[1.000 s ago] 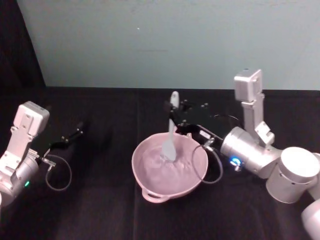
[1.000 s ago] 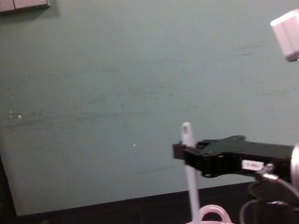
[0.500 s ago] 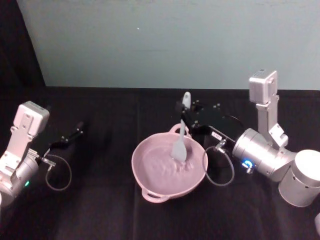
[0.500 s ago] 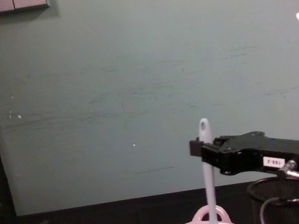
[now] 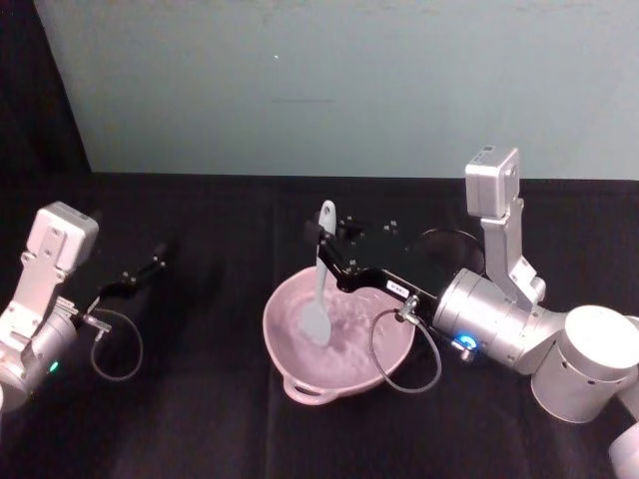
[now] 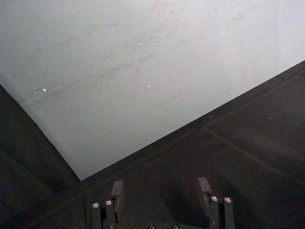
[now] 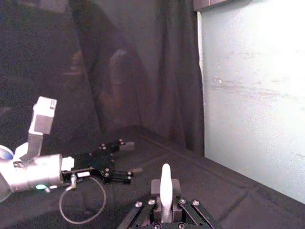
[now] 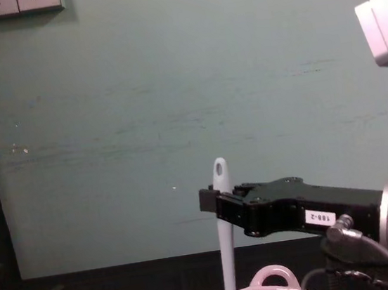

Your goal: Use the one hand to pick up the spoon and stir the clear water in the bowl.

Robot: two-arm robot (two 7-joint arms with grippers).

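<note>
Right hand [image 5: 321, 238] sits centre frame in the head view, just above the far left part of the bowl [image 5: 300, 374], pinching the spoon [image 5: 319, 289] near the top of its handle. The spoon hangs close to upright, long axis running top to bottom, holed end poking above the hand, paddle head down in the water at the left half of the bowl. In the chest view the hand [image 8: 212, 203] reaches in from the right edge and the spoon [image 8: 225, 233] drops straight into the bowl [image 8: 270, 278] at the bottom edge. So the stirring sweep likely turns on keeping that shaft vertical while circling inside the rim.

Left hand [image 5: 145, 271] is parked at the left on the black desk [image 5: 200, 419], well apart from the bowl, fingers [image 6: 205, 188] spread, holding nothing.
</note>
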